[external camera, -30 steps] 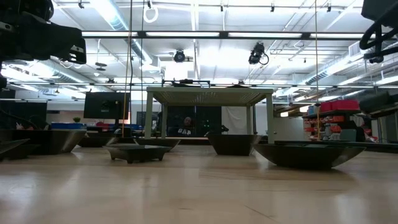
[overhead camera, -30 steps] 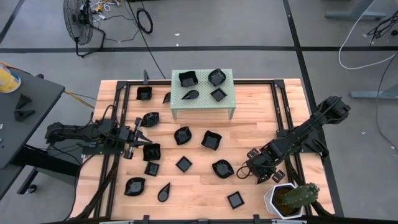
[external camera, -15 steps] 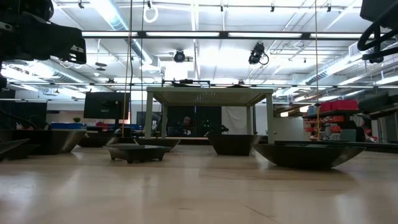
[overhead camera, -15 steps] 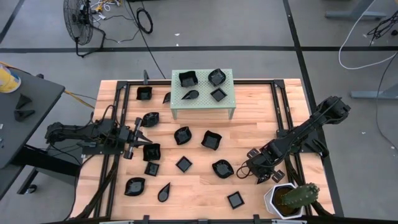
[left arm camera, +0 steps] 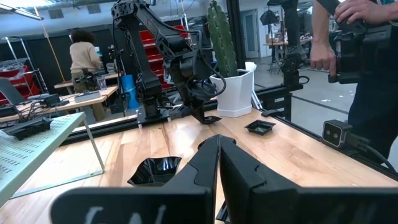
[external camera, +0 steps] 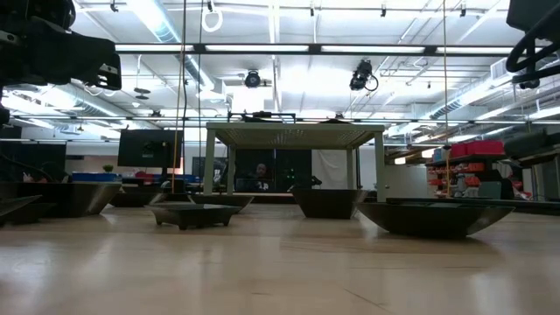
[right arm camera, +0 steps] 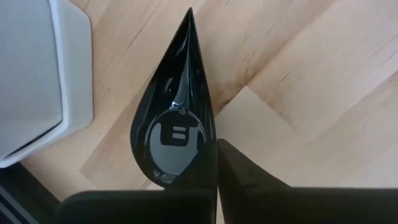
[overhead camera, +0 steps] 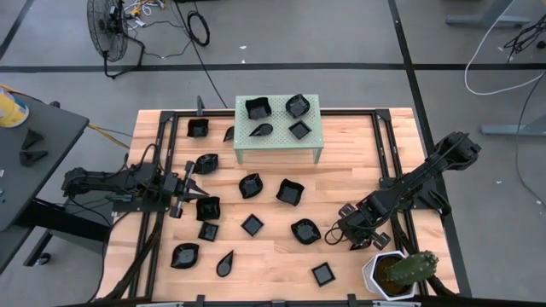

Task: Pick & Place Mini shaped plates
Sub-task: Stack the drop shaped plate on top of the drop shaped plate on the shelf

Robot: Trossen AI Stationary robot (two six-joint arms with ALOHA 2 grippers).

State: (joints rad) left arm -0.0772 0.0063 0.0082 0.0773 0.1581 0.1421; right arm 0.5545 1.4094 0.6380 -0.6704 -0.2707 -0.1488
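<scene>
mini shaped plates (overhead camera: pixel 289 191) lie scattered over the wooden table (overhead camera: pixel 358 153). most sit on the open wood on the side of the pale green stand (overhead camera: pixel 277 143) that faces the two arms. the stand itself is at the table's far edge, midway across. four of the black dishes rest on its perforated top: a wavy one (overhead camera: pixel 257 108), a rounder one (overhead camera: pixel 297 105), a leaf shape (overhead camera: pixel 261 130) and a small square (overhead camera: pixel 299 130). two more lie on the wood just beside the stand's left end.

the white cactus pot (overhead camera: pixel 380 273) stands well away from the stand, at the table's near right corner.

the right gripper (overhead camera: pixel 341 236) is low over the wood between the stand and the pot, close to the pot. in the right wrist view its fingers (right arm camera: pixel 242 171) are drawn together on the rim of a teardrop plate (right arm camera: pixel 177 124). that plate lies flat on the wood, with the pot's white wall just beside it.

the left gripper (overhead camera: pixel 196 198) is off the stand's left end, toward the near side, and points across the table. its fingers (left arm camera: pixel 199 171) are pressed together with nothing between them. the tip is just beside a wavy dish (overhead camera: pixel 208 207).
</scene>
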